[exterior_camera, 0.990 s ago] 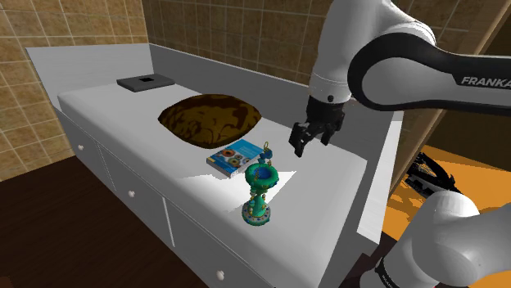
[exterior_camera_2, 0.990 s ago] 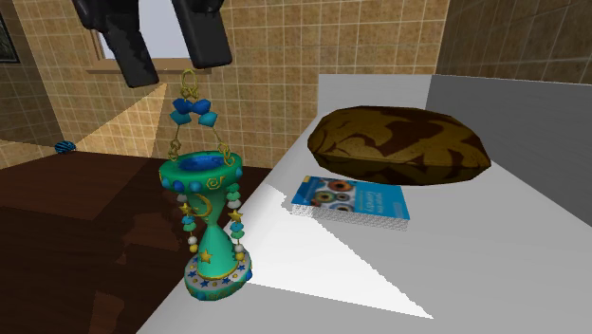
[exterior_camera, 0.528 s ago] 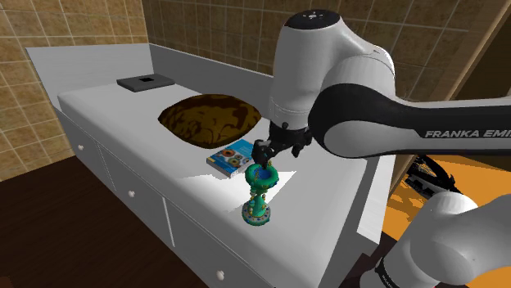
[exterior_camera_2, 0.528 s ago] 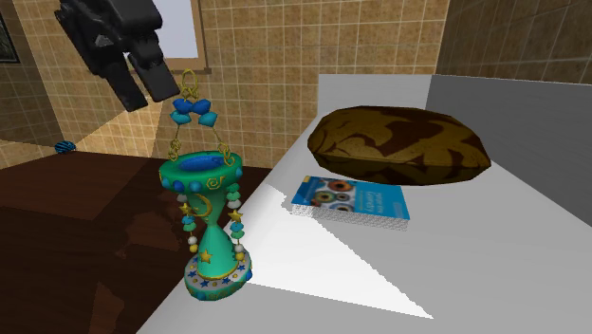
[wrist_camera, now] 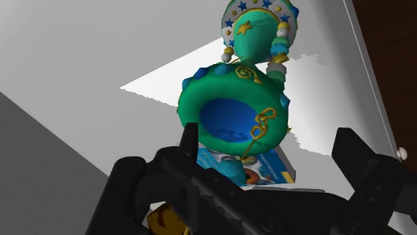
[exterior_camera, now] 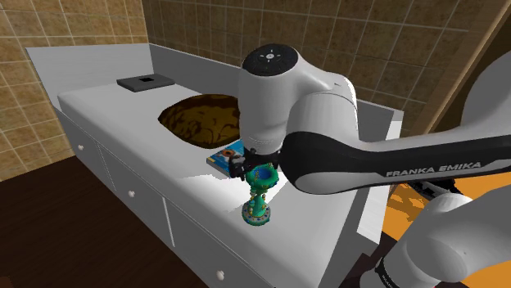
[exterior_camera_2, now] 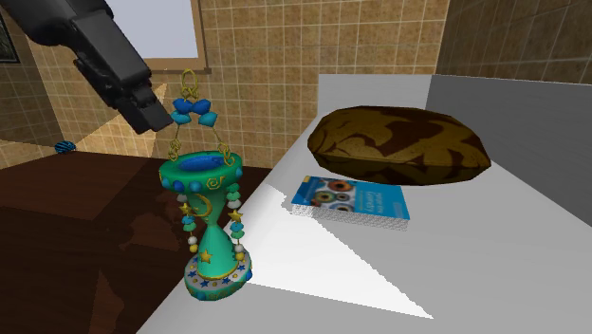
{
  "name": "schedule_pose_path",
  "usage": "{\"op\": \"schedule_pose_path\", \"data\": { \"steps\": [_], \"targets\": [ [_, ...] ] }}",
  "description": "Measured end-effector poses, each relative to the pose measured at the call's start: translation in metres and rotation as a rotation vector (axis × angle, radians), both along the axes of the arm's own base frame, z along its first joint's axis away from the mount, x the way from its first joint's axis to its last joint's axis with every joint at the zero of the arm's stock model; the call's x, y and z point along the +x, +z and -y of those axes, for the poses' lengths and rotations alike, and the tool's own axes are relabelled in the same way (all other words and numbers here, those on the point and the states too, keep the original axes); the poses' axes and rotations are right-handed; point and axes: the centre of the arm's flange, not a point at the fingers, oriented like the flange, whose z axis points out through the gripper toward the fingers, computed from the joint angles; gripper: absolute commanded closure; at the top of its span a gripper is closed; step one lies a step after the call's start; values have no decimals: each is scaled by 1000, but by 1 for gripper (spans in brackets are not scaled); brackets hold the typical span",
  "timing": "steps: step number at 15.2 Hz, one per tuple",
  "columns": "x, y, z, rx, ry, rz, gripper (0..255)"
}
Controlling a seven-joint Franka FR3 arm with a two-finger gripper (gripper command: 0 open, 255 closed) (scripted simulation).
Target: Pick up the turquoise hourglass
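- The all-black two-finger gripper (wrist_camera: 268, 131) has its fingers well apart. The wrist view shows one black finger (wrist_camera: 189, 137) on each side of the hourglass's top dish, and neither is clamped on it.
- The turquoise-green hourglass (exterior_camera: 259, 196) has a blue top dish, gold swirls, stars and strings of beads. It stands upright on the white counter (exterior_camera: 123, 123), near the counter's front edge, in a bright patch of light.
- In the second exterior view the gripper (exterior_camera_2: 142, 104) comes down slanted from that view's upper left. Its tip is just beside the gold chain loop with blue beads (exterior_camera_2: 193, 104) that rises over the hourglass (exterior_camera_2: 211, 228).
- In the shoulder view the white arm with dark joints (exterior_camera: 327, 147) bends over the hourglass and covers most of the hand.
- A thin book with a blue cover (exterior_camera_2: 351, 199) lies flat on the counter, just behind the hourglass.
- A large brown mottled oval shape (exterior_camera_2: 398, 142) sits farther back on the counter, beyond the book.
- A flat dark grey square plate (exterior_camera: 143, 82) lies at the counter's far corner, well apart from the rest.
- White drawer fronts with small knobs (exterior_camera: 123, 184) run below the counter.
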Motion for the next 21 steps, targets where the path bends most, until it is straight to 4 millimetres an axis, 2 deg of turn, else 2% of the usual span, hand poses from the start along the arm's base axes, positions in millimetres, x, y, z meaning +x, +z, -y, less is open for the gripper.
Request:
{"op": "schedule_pose_path", "data": {
  "steps": [4,5,15,21],
  "targets": [
    [0,-21,1,0,-1,1,0],
    [1,-22,1,0,-1,1,255],
    [1,-24,0,0,0,2,255],
    [1,2,1,0,0,1,255]
  ]
}}
